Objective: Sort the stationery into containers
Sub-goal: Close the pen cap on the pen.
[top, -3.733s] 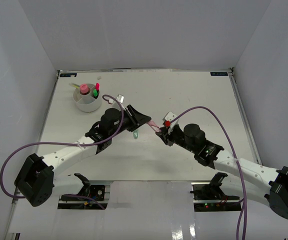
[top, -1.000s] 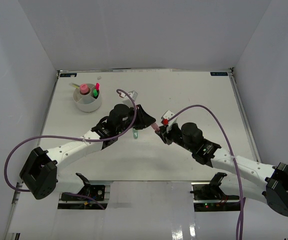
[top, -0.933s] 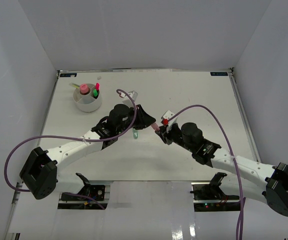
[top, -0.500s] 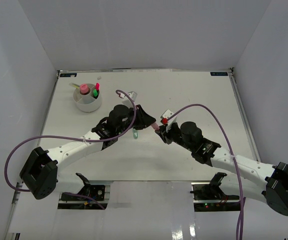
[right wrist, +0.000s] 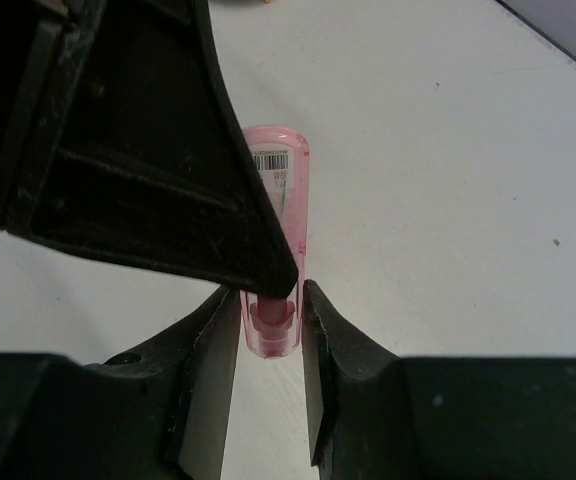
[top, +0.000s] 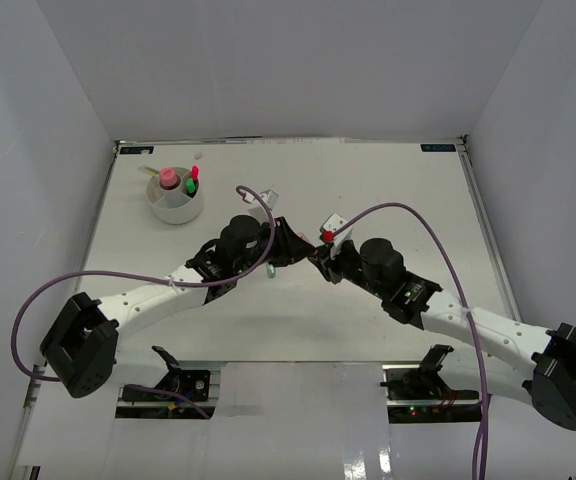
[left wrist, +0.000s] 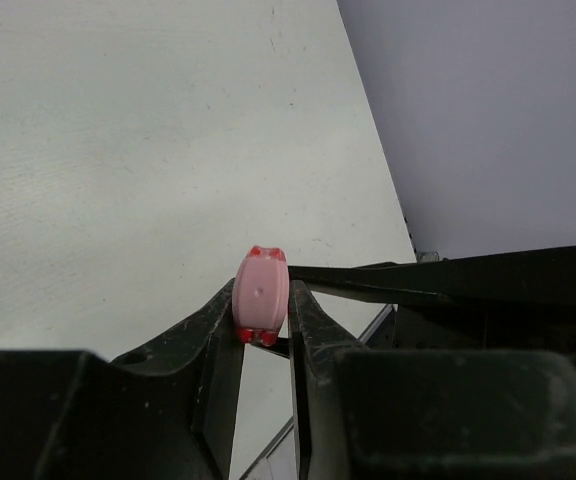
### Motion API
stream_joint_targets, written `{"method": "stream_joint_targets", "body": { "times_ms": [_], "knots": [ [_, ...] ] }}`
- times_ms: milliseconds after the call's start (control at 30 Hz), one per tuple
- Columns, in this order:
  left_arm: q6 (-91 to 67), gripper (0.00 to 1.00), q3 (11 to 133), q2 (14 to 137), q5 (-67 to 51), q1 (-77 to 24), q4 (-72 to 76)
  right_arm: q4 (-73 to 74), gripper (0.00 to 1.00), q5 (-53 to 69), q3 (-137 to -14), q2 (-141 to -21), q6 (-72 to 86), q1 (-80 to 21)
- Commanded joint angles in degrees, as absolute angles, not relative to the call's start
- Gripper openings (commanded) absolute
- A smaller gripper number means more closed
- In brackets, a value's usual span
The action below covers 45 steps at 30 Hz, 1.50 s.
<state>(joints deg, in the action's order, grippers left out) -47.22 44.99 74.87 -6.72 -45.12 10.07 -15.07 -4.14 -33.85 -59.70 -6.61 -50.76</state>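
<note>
A: Why brought nose to nose over the middle of the table?

B: Judged a handover. Found the organiser cup at the far left, well apart from the meeting point and on the left arm's side. Passed the pink marker across for that reason, most likely.

A: Gripped how by the right gripper?

B: Narrowly. Closed on the translucent capped end and pressed against both its sides. Left the barcode end pointing away toward the other arm.

A: And by the left gripper?

B: Narrow as well. Pinched the same capped end right at the fingertips. Looked touched on both sides, though could not tell how firmly.

A: So held by both grippers at once?

B: Yes, bridged between the two and apparently lifted clear of the surface. Kept doubly gripped, presumably, to avoid a drop mid-transfer.

A: Anything in the cup?

B: Saw a pink tube and a green-capped marker standing inside.
</note>
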Motion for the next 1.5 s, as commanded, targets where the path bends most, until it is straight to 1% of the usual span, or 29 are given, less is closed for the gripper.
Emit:
{"method": "stream_joint_targets", "body": {
  "times_ms": [0, 167, 233, 267, 300, 400, 500, 533, 600, 667, 733, 933, 1067, 1300, 1467],
  "knots": [
    [-47.29, 0.33, 43.68, 75.85, -8.96, -45.62, 8.26, -21.45, 0.24, -4.92, -38.41, -58.54, -7.82, -50.89],
    [-46.41, 0.32, 44.64, 74.98, -9.76, -45.61, 6.25, -20.66, 0.23, -4.22, -39.20, -59.59, -8.70, -50.89],
    [-45.53, 0.35, 46.49, 73.92, -9.06, -45.62, 4.84, -20.57, 0.23, -3.69, -38.67, -59.77, -8.96, -50.89],
    [-44.48, 0.37, 47.28, 72.78, -7.92, -45.62, 3.09, -20.65, 0.23, -3.78, -38.41, -59.85, -9.23, -50.98],
    [-44.04, 0.43, 48.07, 72.34, -7.39, -45.44, 2.12, -20.74, 0.23, -3.78, -38.15, -60.03, -9.23, -50.89],
    [-42.37, 0.50, 51.50, 70.93, -6.68, -44.91, -1.21, -21.53, 0.23, -3.96, -36.65, -60.03, -9.32, -50.89],
    [-41.23, 0.58, 54.13, 70.05, -6.15, -44.30, -3.86, -22.76, 0.23, -3.87, -35.16, -59.59, -9.14, -50.98],
    [-40.96, 0.62, 54.58, 69.96, -6.15, -44.12, -4.39, -22.94, 0.23, -3.78, -34.72, -59.50, -9.23, -50.89],
    [-40.08, 0.65, 56.42, 69.87, -6.41, -43.33, -6.32, -22.85, 0.23, -3.34, -34.54, -59.41, -9.66, -50.89],
    [-38.76, 0.66, 58.35, 69.79, -6.94, -41.93, -8.77, -23.03, 0.23, -2.55, -34.11, -59.24, -10.10, -50.89],
    [-37.63, 0.66, 59.41, 69.70, -10.44, -40.52, -9.84, -22.94, 0.23, -2.02, -33.58, -58.98, -10.98, -50.89],
    [-33.49, 0.66, 64.24, 71.54, -22.47, -32.10, -17.13, -23.73, 0.22, -0.62, -31.20, -57.48, -13.53, -50.89],
    [-30.07, 0.64, 66.44, 73.47, -27.14, -31.46, -20.56, -24.52, 0.22, 1.49, -30.76, -57.39, -15.64, -50.89],
    [-26.81, 0.59, 68.38, 76.37, -31.46, -31.55, -22.15, -24.00, 0.22, 2.81, -32.17, -58.80, -16.70, -50.89],
    [-25.66, 0.55, 70.13, 77.60, -31.72, -31.64, -24.34, -22.59, 0.22, 2.73, -33.66, -59.85, -17.23, -50.89]
  ]
}}
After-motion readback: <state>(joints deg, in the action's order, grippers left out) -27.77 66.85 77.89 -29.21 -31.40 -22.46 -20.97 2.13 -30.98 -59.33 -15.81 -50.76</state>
